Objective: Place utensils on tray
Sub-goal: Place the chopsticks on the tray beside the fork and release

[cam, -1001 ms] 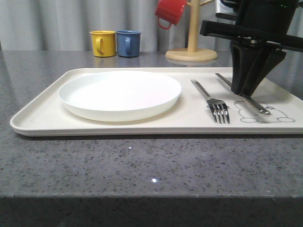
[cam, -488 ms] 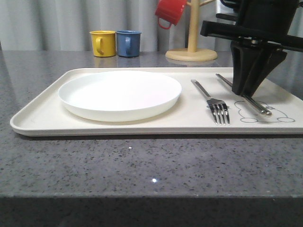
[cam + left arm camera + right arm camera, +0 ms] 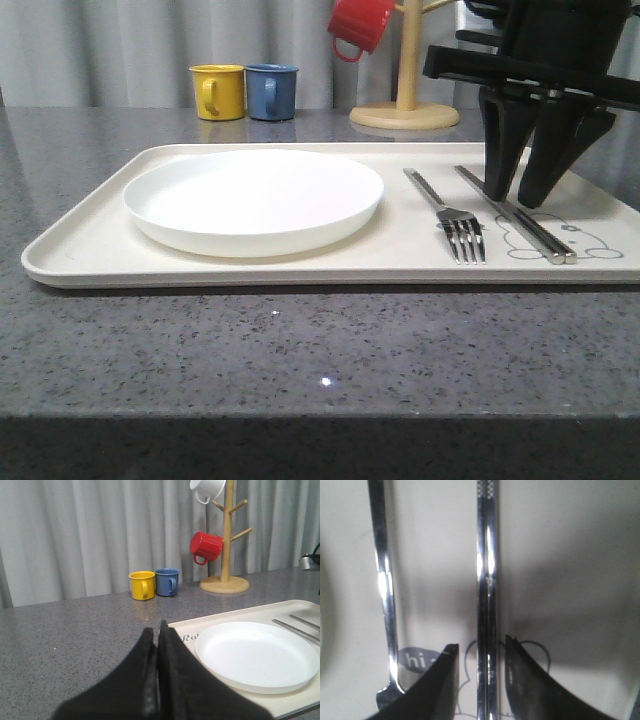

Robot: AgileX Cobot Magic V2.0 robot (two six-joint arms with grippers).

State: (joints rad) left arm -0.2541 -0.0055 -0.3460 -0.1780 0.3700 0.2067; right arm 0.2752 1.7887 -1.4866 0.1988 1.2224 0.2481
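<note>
The cream tray (image 3: 80, 262) lies on the grey counter with the round white plate (image 3: 255, 200) on its left half. Right of the plate lies the silver fork (image 3: 456, 222), tines toward the front. The pair of chopsticks (image 3: 536, 228) lies flat beside it, over the rabbit drawing. My right gripper (image 3: 516, 198) stands open just above them, one finger on each side, touching neither; in the right wrist view the chopsticks (image 3: 487, 580) run between the fingertips (image 3: 451, 652) and the fork handle (image 3: 382, 580) lies beside them. My left gripper (image 3: 157, 630) is shut and empty, held off to the left, away from the tray.
A yellow mug (image 3: 217, 91) and a blue mug (image 3: 271, 91) stand behind the tray. A wooden mug tree (image 3: 405, 100) at the back right carries a red mug (image 3: 360, 25) and a white mug (image 3: 207, 489). Bare counter lies in front of the tray.
My right gripper has opened and let go of the chopsticks. They now lie flat on the tray, slid a little toward the front.
</note>
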